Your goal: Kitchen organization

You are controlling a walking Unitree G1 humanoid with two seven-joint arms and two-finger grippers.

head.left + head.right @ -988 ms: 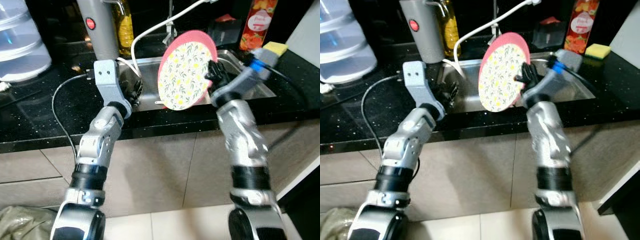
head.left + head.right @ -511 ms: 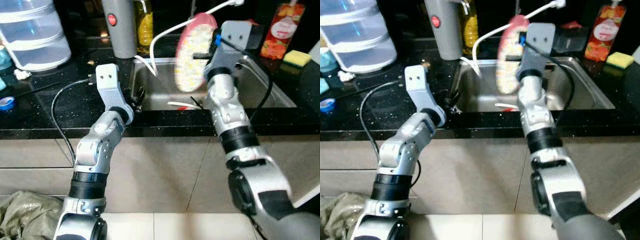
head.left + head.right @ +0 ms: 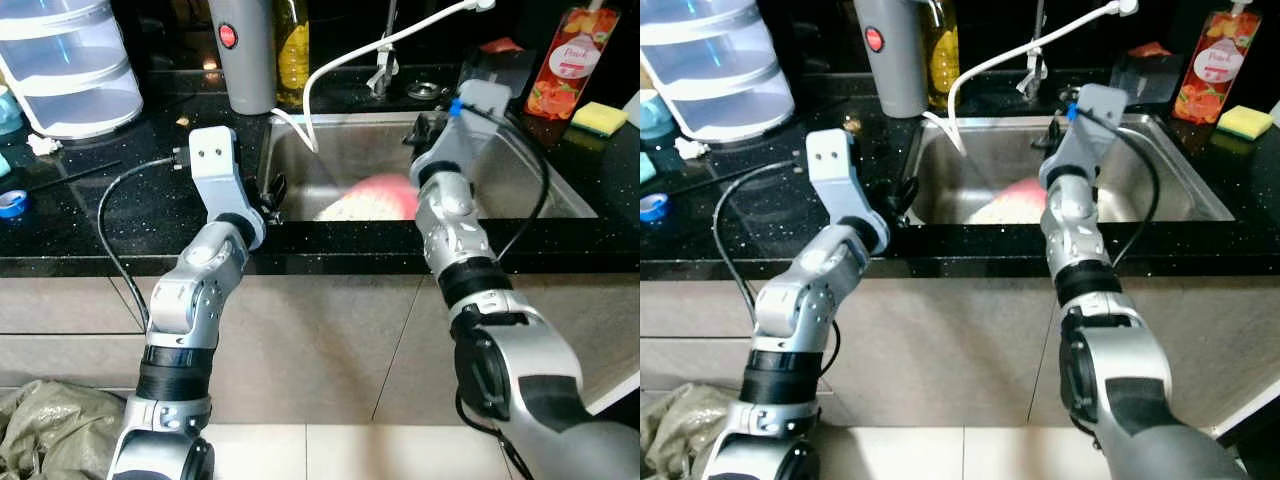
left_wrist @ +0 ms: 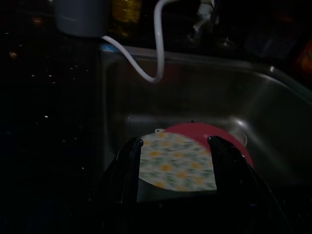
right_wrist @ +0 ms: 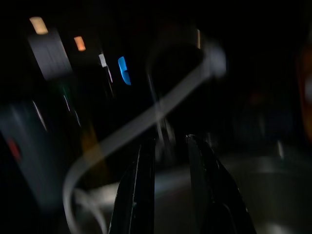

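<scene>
Your plate (image 3: 372, 196) lies in the sink (image 3: 545, 190), on the basin floor toward the front wall. It is pink-rimmed with a floral face. In the eye views it is blurred. In the left wrist view the plate (image 4: 181, 162) reads clearly: pale patterned part nearer the camera, pink rim behind it.

Your right gripper (image 5: 168, 146) sits above the sink at the back, near the tap (image 3: 383, 62). Its wrist view is dark and smeared. The two black fingers stand parallel with a narrow gap, nothing between them; they are apart and hold nothing. Beyond them a white hose (image 5: 146, 117) curves across.

Your left gripper (image 4: 175, 146) hangs over the front left corner of the sink, at the counter edge. Its fingers (image 4: 130, 161) are spread wide, released, with the plate seen in the gap beyond them. Neither gripper touches the plate.

Surroundings on the black counter (image 3: 90, 215):
- grey appliance with a red button (image 3: 240, 50) behind the sink's left side
- yellow oil bottle (image 3: 292, 45) beside it
- clear stacked container (image 3: 65, 65) far left
- red pouch (image 3: 560, 65) and yellow sponge (image 3: 600, 117) on the right

A black cable (image 3: 120, 200) runs across the counter to the left arm. Crumpled cloth (image 3: 55, 430) lies on the floor at lower left.
</scene>
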